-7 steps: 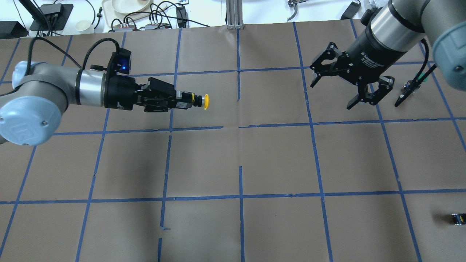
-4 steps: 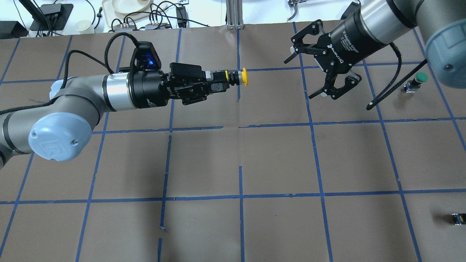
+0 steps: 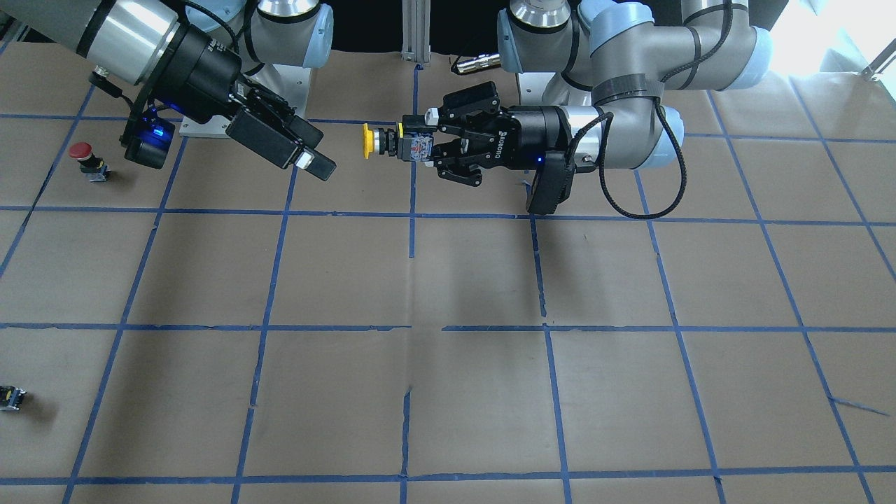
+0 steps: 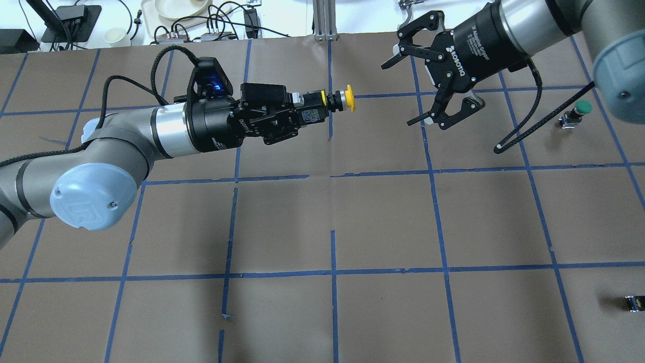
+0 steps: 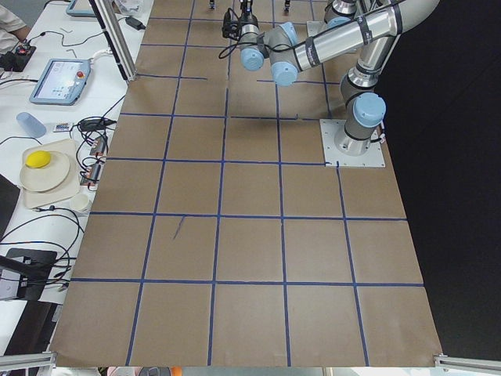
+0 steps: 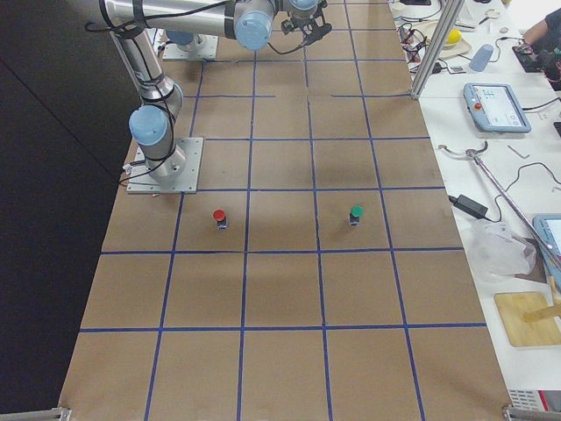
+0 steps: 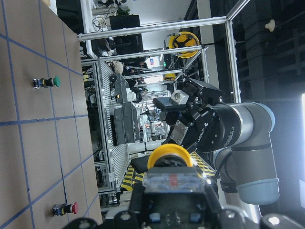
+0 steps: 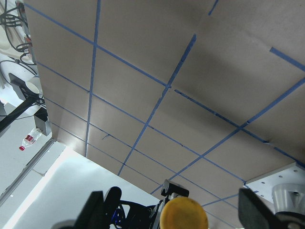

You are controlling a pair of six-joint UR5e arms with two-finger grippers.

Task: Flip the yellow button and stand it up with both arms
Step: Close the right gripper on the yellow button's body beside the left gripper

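Observation:
The yellow button (image 4: 348, 98) is held off the table, lying sideways, with its cap pointing at the right arm. My left gripper (image 4: 308, 109) is shut on its black-and-grey body. In the front-facing view the cap (image 3: 367, 141) sticks out past the left gripper (image 3: 420, 147), just left of the table's centre line. My right gripper (image 4: 397, 95) is open and empty. It faces the cap with a clear gap between them, and also shows in the front-facing view (image 3: 323, 154). The right wrist view shows the cap (image 8: 183, 214) at its bottom edge, between the open fingers.
A green-capped button (image 4: 579, 111) stands at the right, under the right arm's cable. A red-capped button (image 3: 82, 155) stands near the robot's base on the right arm's side. Its black body just shows at the near right edge of the top view. Brown paper with blue tape lines covers the table.
My left arm has carried the yellow button to the right and farther out, near the centre line. My right gripper has swung left toward it, turned, and stayed open.

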